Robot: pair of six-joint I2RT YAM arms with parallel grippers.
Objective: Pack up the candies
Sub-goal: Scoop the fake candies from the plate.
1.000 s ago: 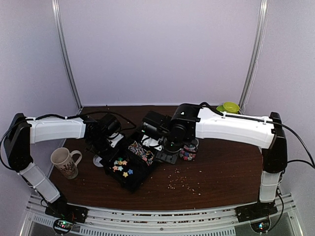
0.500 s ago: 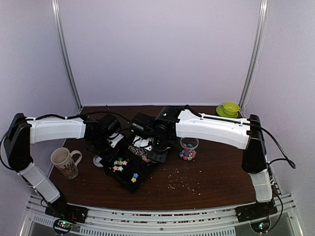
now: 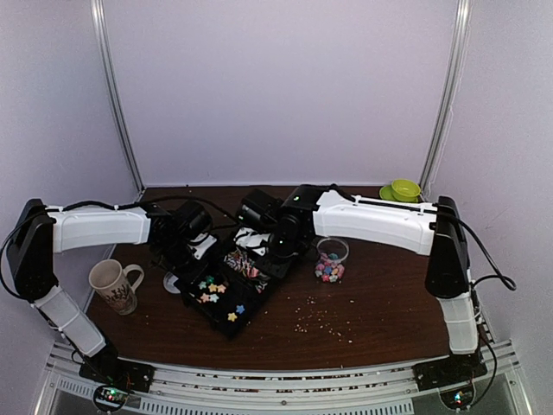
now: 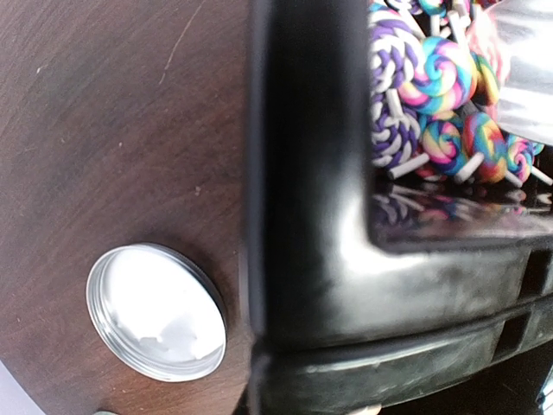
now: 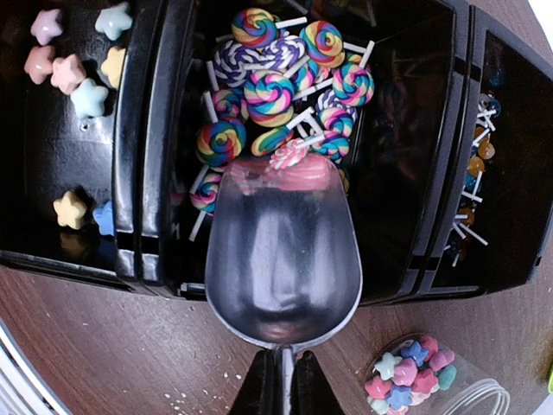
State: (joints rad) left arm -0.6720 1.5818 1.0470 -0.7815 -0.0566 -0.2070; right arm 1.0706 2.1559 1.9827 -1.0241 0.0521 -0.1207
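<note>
A black compartment tray (image 3: pixel 226 324) holds the candies. Pastel star candies (image 5: pixel 69 73) lie in its left compartment. Swirl lollipops (image 5: pixel 268 86) with white sticks fill the middle one, and small stick sweets (image 5: pixel 477 169) lie in the right one. My right gripper (image 5: pixel 281 389) is shut on the handle of a metal scoop (image 5: pixel 283 251). The scoop is empty and hangs over the middle compartment with its tip at the lollipops. My left gripper (image 3: pixel 188 251) is at the tray's left corner, closed on its rim (image 4: pixel 311 259). A clear jar (image 3: pixel 331 262) of star candies stands right of the tray.
A round metal lid (image 4: pixel 155 311) lies on the table just left of the tray. A mug (image 3: pixel 115 285) stands at the far left. A green bowl (image 3: pixel 403 188) sits at the back right. Pale crumbs (image 3: pixel 320 320) are strewn in front of the jar.
My right arm has swung left and back with the scoop, from near the jar to over the tray's middle compartment. The tray has not shifted. The left arm has stayed put.
</note>
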